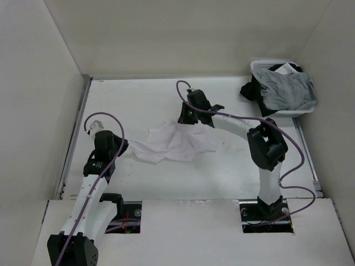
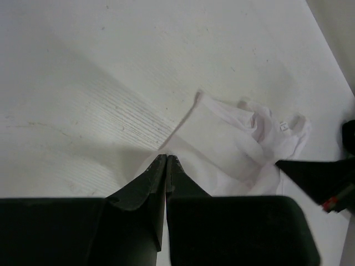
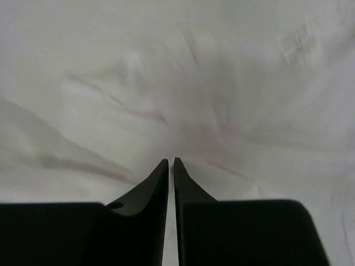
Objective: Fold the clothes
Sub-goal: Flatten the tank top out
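The left gripper (image 2: pixel 167 157) is clenched on the left corner of the top (image 1: pixel 175 143); the right gripper (image 3: pixel 171 160) is over it, grasp unclear.

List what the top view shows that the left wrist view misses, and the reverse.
Top only: the basket holding a grey garment and a black garment, far right, plus most of the right arm. Left wrist only: the small label on the white top. Both: the white top, the table, and the left gripper shut on the top's corner.
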